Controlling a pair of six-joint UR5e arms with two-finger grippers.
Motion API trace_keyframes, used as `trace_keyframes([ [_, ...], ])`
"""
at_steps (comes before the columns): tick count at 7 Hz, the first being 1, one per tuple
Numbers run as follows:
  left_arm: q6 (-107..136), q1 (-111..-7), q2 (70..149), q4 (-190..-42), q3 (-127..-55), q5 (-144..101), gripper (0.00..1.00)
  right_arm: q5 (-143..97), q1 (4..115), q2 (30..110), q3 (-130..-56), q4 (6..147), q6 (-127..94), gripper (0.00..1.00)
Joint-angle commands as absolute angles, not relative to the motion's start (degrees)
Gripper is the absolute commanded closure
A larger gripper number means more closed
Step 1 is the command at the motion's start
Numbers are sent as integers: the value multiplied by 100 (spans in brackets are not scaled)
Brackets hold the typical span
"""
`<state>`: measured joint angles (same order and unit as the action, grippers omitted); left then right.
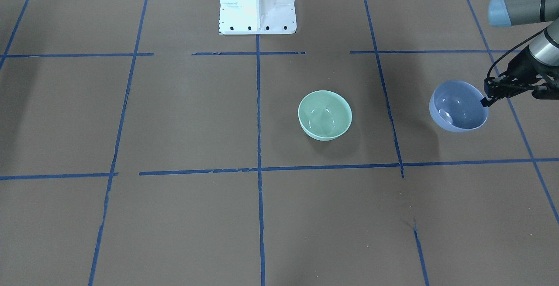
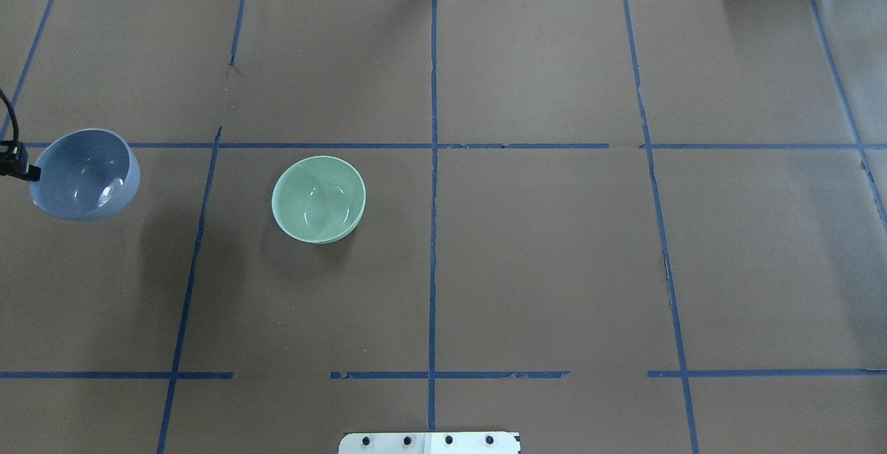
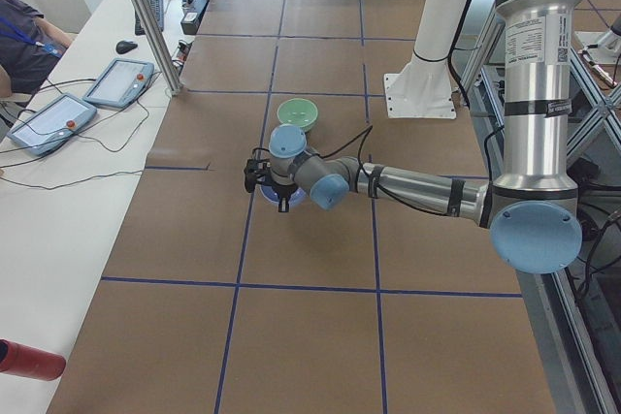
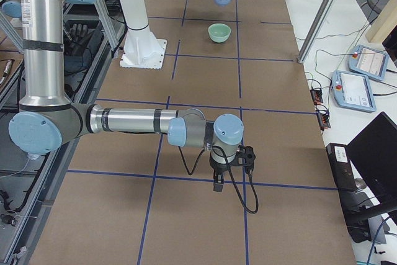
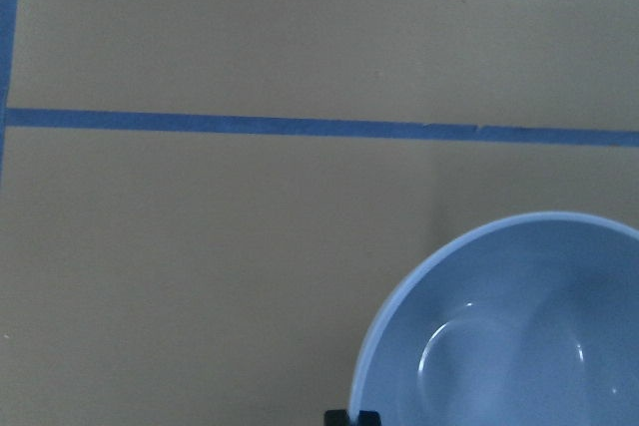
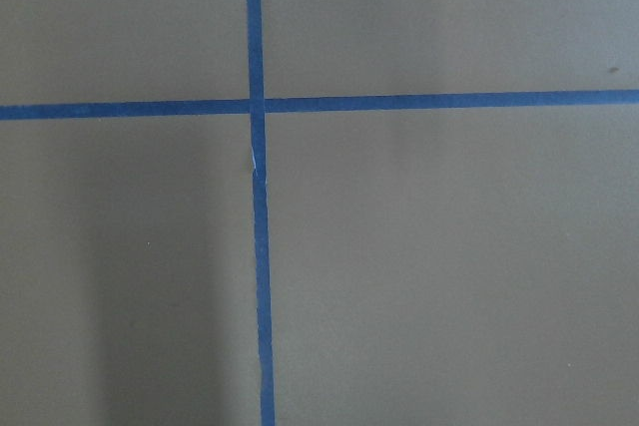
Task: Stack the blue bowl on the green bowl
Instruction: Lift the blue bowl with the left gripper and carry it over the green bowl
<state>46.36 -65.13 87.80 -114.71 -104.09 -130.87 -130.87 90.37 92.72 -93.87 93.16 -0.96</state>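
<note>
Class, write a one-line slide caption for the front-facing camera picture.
Left gripper holds the blue bowl by its rim, lifted and tilted, apart from the green bowl resting on the taped brown table.

Near arm = left arm (image 3: 408, 184), stretched low across the brown table (image 3: 320, 336) w/ blue tape grid. Its gripper (image 3: 267, 186) sits over the blue bowl (image 3: 275, 197); bowl mostly hidden, grip can't be read. Beyond it, apart: green bowl (image 3: 297, 114). White side bench (image 3: 58, 230) at view's left: 2 tablets (image 3: 118, 81), mouse (image 3: 126, 47). Red cylinder (image 3: 29, 360) at bottom left.
</note>
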Motion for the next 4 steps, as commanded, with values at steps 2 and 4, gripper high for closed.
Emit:
trace_keyframes([
  [2,7154,-5685,10139,-10468,-11030,-12564,100,-13087,9044,9272,-9387,9316,-97,0],
  [4,8230,-4856,10772,-10146,-11013,-11973,100,-13087,9035,9272,-9387,9316,-97,0],
])
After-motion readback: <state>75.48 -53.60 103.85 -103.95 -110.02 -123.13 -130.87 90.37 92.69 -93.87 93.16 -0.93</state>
